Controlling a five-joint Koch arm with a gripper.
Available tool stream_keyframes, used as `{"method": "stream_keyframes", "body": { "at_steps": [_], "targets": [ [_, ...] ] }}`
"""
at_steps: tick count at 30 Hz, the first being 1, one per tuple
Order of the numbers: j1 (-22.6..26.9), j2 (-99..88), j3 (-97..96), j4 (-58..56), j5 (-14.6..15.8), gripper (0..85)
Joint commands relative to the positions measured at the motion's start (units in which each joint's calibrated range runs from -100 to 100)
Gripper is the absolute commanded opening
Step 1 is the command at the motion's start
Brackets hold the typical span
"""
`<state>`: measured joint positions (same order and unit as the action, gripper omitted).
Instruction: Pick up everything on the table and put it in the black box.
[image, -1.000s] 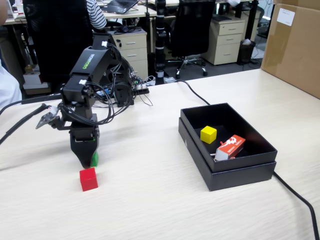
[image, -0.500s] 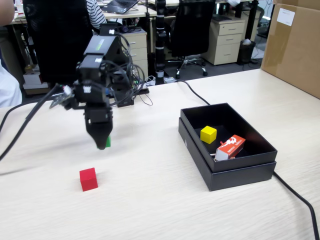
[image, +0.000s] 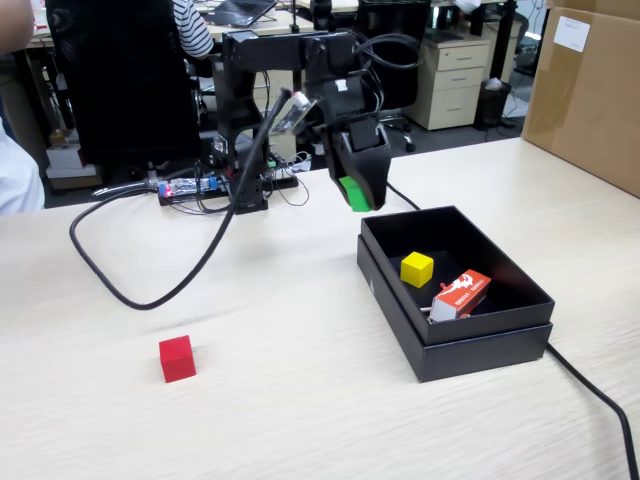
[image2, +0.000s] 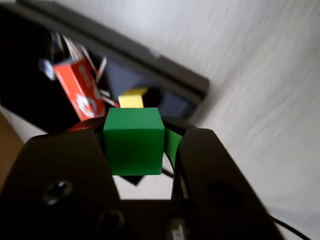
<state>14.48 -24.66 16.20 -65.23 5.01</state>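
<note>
1. The black end effector (image: 357, 192) had swung from above the tabletop's left part to just outside the far-left corner of the shallow matte black cardboard box (image: 480, 338), its jaws clamped on the small plain green cube (image2: 133, 141).
2. That left the drop as the likely next step: the cube hung close to the box's rim, not yet over the interior.
3. The small yellow cube (image: 416, 268) lay inside beside an orange-red printed carton (image: 460, 296).
4. Compared with before, the small red cube (image: 177, 358) sat unmoved on the pale wood-grain tabletop (image: 280, 400), well apart from the box.
</note>
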Motion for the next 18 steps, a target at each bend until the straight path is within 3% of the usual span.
{"method": "stream_keyframes", "body": {
  "at_steps": [1,18],
  "targets": [
    [2.10,1.88,5.92,-0.12,1.51,0.9],
    [3.32,27.93,16.89,0.22,4.64,0.9]
  ]
}}
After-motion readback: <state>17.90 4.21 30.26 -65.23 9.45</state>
